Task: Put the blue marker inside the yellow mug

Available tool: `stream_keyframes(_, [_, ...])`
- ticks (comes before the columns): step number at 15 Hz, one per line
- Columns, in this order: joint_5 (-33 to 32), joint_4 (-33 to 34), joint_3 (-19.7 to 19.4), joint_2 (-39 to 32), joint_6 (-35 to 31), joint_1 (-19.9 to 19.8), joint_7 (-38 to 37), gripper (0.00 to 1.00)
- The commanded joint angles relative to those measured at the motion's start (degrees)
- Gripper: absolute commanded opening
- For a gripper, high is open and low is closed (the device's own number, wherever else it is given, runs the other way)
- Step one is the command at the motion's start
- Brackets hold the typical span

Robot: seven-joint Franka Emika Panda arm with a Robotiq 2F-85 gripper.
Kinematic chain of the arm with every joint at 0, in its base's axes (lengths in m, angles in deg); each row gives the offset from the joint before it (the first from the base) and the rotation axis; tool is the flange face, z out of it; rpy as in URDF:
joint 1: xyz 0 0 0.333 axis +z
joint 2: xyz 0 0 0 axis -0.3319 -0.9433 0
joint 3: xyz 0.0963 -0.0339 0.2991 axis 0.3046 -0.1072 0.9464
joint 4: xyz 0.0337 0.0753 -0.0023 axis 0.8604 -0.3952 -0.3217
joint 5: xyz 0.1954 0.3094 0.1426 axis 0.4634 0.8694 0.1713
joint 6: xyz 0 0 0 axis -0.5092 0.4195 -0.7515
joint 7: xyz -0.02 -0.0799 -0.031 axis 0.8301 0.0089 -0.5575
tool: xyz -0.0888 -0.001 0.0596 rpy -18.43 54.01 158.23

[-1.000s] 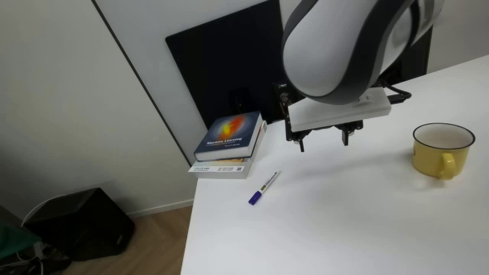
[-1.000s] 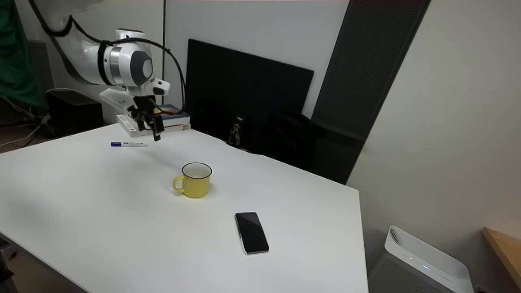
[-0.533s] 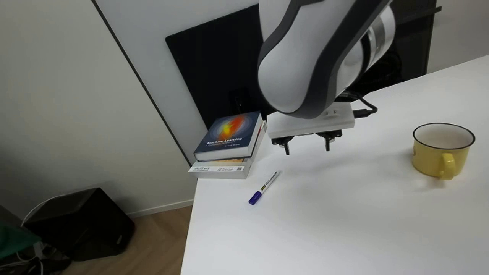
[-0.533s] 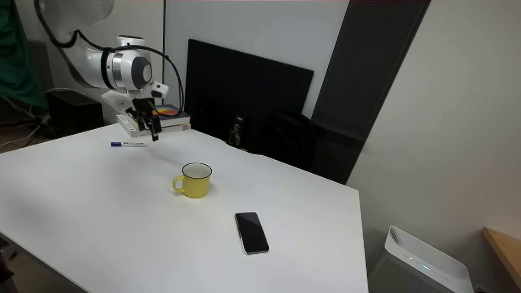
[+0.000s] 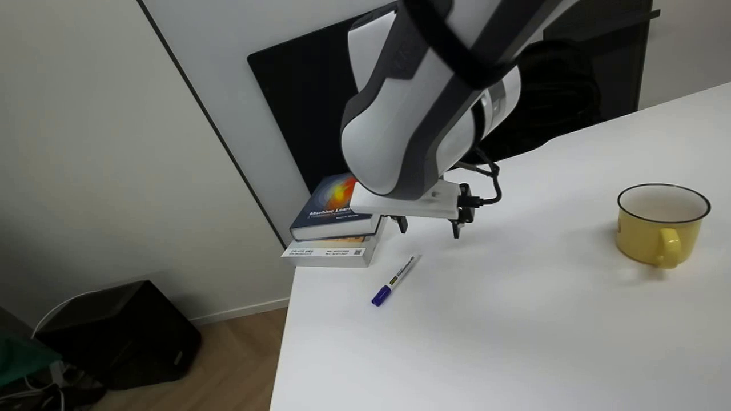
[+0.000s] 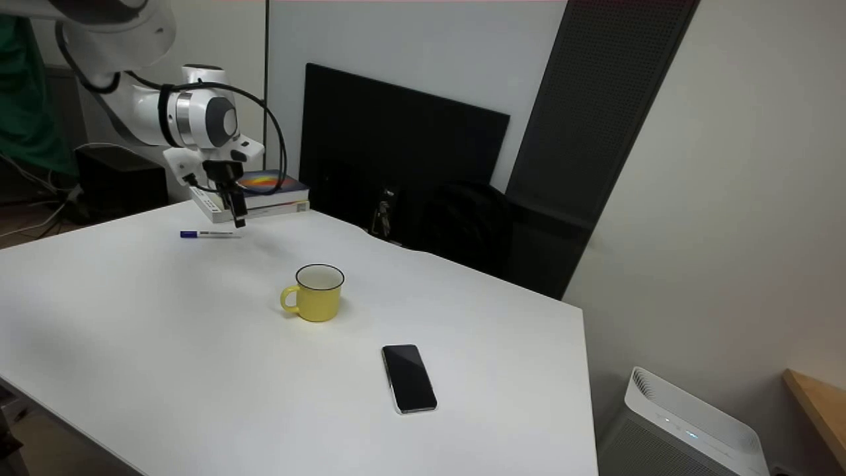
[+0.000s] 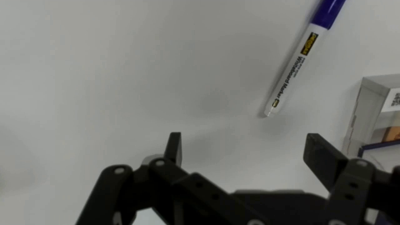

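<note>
White table [image 6: 489, 423]; grey wall [image 6: 396, 33], black monitor [image 6: 403, 139] beyond yellow mug [image 6: 318, 303]. Blue whiteboard marker [image 5: 395, 281] lies flat toward table edge [image 5: 289, 325], well apart from mug. Robotiq gripper [image 5: 429, 229] over table, fingers [image 7: 325, 159] spread. White surface stretches from mug to marker.

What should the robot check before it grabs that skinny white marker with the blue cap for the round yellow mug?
1. Black two-fingered gripper open: ok, nothing held.
2. Slim white marker with dark blue cap between its jaws: not ok, it lies beyond them in the wrist view.
3. Marker apart from the two stacked rectangular books: ok, a gap shows.
4. Round yellow mug with dark rim upright: ok.
5. Mug empty: cannot tell, its bottom is hidden.
</note>
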Motion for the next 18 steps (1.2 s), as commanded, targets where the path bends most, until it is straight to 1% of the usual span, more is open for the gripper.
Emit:
stream_keyframes(1, [1.7, 12.4, -2.1, -7.7, 4.7, 0.7, -8.7, 1.0])
stream_keyframes(6, [2.3, 25.0, -1.8, -15.5, 14.3, 0.2, -11.8, 1.0])
stream_keyframes(10, [1.7, 31.5, -1.9, -18.7, 19.5, 0.6, -11.6, 1.0])
stream_keyframes(11, [1.7, 32.8, -1.9, -19.3, 20.3, 0.6, -11.5, 1.0])
stream_keyframes(12, [0.5, 33.1, -0.9, -19.3, 20.2, 0.2, -11.6, 1.0])
stream_keyframes(18, [1.5, 38.5, 1.3, -22.3, 20.8, -0.2, -10.6, 1.0])
